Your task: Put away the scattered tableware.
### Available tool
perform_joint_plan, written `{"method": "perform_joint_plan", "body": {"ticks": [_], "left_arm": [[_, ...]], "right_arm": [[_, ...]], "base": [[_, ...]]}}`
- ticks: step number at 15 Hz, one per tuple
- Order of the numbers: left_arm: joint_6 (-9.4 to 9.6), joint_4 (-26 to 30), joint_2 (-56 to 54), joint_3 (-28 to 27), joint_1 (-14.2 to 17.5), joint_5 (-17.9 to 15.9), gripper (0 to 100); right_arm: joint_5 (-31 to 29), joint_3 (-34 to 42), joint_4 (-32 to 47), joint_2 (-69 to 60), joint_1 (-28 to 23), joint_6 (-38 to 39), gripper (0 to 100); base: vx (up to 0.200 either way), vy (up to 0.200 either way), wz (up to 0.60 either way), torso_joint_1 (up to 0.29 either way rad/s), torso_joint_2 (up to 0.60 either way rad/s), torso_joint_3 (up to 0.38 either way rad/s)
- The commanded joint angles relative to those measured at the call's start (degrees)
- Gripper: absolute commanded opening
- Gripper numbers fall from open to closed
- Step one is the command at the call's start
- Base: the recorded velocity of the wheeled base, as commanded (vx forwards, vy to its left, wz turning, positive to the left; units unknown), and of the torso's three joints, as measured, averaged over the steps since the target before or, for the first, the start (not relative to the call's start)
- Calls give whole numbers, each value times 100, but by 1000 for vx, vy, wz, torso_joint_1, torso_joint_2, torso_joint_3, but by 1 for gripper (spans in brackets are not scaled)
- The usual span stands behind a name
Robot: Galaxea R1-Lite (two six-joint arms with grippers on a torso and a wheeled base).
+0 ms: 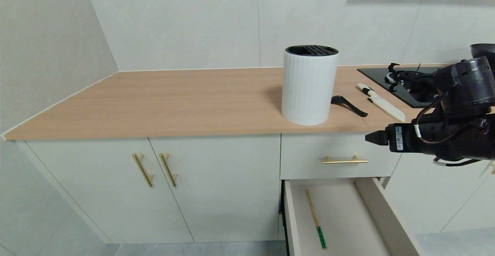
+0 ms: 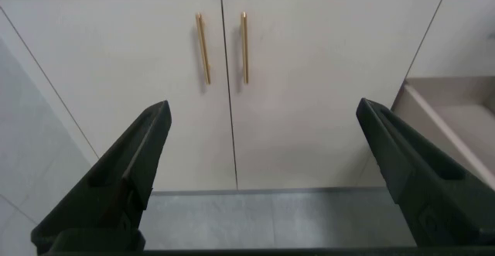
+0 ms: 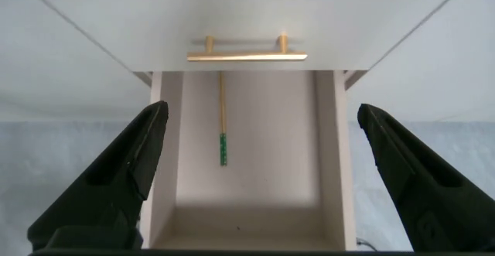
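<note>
At the left of the head view, two closed cabinet doors (image 1: 147, 186) with gold handles sat beneath the wooden countertop (image 1: 174, 97). The left gripper (image 2: 263, 105) hung low in front of those doors, its fingers spread wide and holding nothing. Right of centre on the countertop stood a white ribbed utensil holder (image 1: 309, 89) with a black slotted top. Just beside it on the right lay a black-handled utensil (image 1: 349, 106), one end hidden behind the holder. Further right a white knife (image 1: 381, 102) lay flat, apart from the utensil and near the black cooktop (image 1: 375, 74) at the upper right. Below the holder the upper drawer (image 1: 305, 155) was closed. The lower drawer (image 1: 344, 217) under it stood pulled out, and chopsticks (image 1: 316, 225) with green ends lay lengthwise on its floor, nearer its left wall. At the right edge of the frame the right gripper (image 3: 263, 110) hovered in front of the drawers, fingers parted wide and empty.
</note>
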Motion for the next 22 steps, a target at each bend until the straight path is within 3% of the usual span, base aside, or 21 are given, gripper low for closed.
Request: {"method": "perform_joint_plan", "body": {"ticks": [1, 9, 15, 17, 22], "left_arm": [[-1, -5, 7, 0, 1, 2, 100], [-1, -5, 7, 0, 1, 2, 100], [-1, -5, 7, 0, 1, 2, 100], [-1, -5, 7, 0, 1, 2, 100], [-1, -5, 7, 0, 1, 2, 100]], "right_arm": [[-1, 2, -5, 121, -54, 4, 100], [8, 2, -102, 323, -133, -5, 100], [280, -122, -620, 631, -414, -427, 100], [1124, -798, -612, 1018, -652, -585, 100], [1467, -1809, -664, 1984, -1021, -1007, 100]], "base": [[0, 0, 0, 207, -496, -290], [0, 0, 0, 218, -497, -279], [0, 0, 0, 36, -78, -44], [0, 0, 0, 0, 0, 0], [0, 0, 0, 0, 0, 0]]}}
